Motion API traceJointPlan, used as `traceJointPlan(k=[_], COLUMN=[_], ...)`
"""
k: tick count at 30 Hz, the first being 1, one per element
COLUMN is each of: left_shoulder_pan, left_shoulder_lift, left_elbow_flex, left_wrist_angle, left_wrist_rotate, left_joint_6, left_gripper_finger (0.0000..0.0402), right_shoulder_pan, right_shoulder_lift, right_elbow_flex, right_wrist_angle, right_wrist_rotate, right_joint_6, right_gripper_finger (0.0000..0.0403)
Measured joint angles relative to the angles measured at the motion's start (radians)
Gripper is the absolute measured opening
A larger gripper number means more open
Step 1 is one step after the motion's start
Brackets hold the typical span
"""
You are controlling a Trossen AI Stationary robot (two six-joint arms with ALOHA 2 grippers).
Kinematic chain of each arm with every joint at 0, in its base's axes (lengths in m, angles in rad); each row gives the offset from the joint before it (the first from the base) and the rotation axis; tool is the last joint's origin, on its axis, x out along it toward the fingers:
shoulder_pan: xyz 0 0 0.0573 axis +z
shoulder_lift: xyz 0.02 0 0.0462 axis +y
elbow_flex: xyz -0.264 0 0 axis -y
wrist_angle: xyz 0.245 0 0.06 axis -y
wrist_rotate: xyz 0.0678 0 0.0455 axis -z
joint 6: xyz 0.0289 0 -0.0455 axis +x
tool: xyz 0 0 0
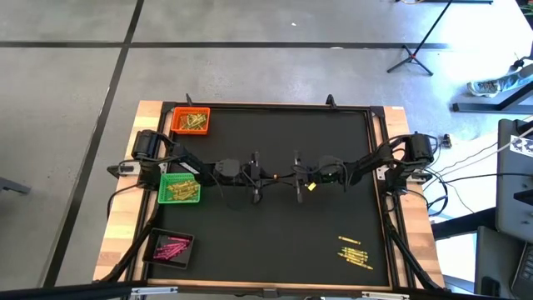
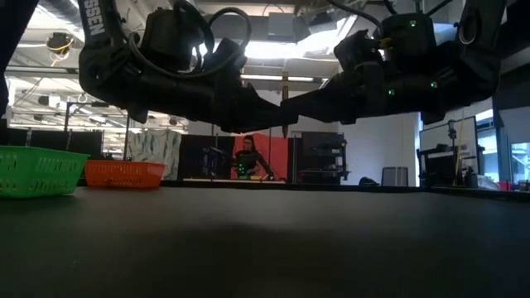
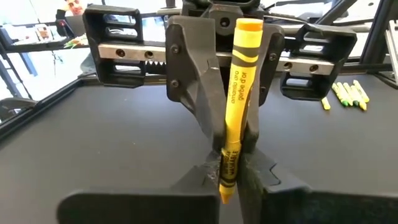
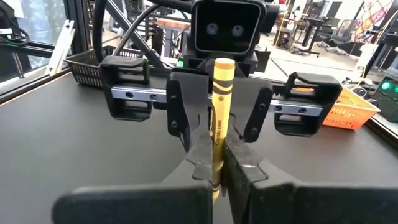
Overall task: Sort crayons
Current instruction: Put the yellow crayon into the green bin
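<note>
Held crayon [image 3: 233, 118] is orange-gold with a paper wrapper, black bands and small black print, standing upright with its tip down; in the high view it shows only as a barely visible orange dot between the fingertips. Loose yellow crayons [image 1: 355, 251] lie in a small cluster at lower right of the mat. More sticks are already binned at the left edge: gold ones in the orange tray [image 1: 191, 121], yellowish ones in the green tray [image 1: 179, 189], pink ones in the black tray [image 1: 170, 247]. Surface is a black mat [image 1: 283, 225] on a wood-edged table [image 1: 121, 225]. Grey floor with dark seams around it, a tripod stand [image 1: 416, 50] at upper right, cables at the right edge. Low view shows a lit workshop behind, with a person [image 2: 248, 159] at a bench in front of a red panel. Both arms meet nose to nose at mat centre, well above the surface. Left gripper [image 1: 258, 177] and right gripper [image 1: 298, 177] are both clamped on the same crayon, fingers pinched together near its lower end. In each wrist view the stick rises straight up between that arm's own fingers [image 4: 202, 158], with the opposing gripper directly behind it.
</note>
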Motion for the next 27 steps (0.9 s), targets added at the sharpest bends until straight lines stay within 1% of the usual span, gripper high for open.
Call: traceJointPlan(k=[2, 5, 7, 9, 12, 15, 18, 20, 23, 27], left_shoulder_pan=[0.0, 0.001, 0.002, 0.005, 0.005, 0.005, 0.004, 0.003, 0.003, 0.003], left_shoulder_lift=[0.0, -0.004, -0.009, -0.015, -0.045, -0.108, -0.194, -0.259, -0.378, -0.554], left_elbow_flex=[0.0, 0.0, 0.002, 0.005, 0.005, 0.005, 0.005, 0.005, 0.004, 0.004], left_wrist_angle=[0.0, -0.002, 0.0, -0.005, -0.083, -0.225, -0.394, -0.524, -0.746, -1.063], left_wrist_rotate=[-0.002, -0.004, 0.008, 0.023, 0.018, -0.003, -0.032, -0.053, -0.057, -0.057], left_joint_6=[0.014, 0.017, 0.014, 0.014, 0.015, 0.029, 0.051, 0.057, 0.042, -0.042], left_gripper_finger=[0.0013, 0.0011, 0.0008, 0.0007, 0.0008, 0.0009, 0.0009, 0.0009, 0.0009, 0.001], right_shoulder_pan=[0.0, 0.0, 0.003, 0.014, 0.014, 0.014, 0.014, 0.014, 0.014, 0.014], right_shoulder_lift=[0.0, 0.0, -0.005, -0.014, -0.036, -0.068, -0.092, -0.095, -0.095, -0.095], right_elbow_flex=[0.0, 0.001, 0.001, 0.002, -0.002, -0.01, -0.016, -0.016, -0.016, -0.016], right_wrist_angle=[0.001, 0.001, 0.014, 0.023, -0.004, -0.044, -0.077, -0.099, -0.137, -0.182], right_wrist_rotate=[0.001, 0.015, 0.013, 0.007, 0.006, 0.009, 0.01, 0.01, 0.01, 0.021], right_joint_6=[0.019, 0.122, 0.157, 0.158, 0.148, 0.129, 0.11, 0.108, 0.108, 0.107], right_gripper_finger=[0.0013, 0.0029, 0.0053, 0.0083, 0.0129, 0.0162, 0.018, 0.0186, 0.0188, 0.0188])
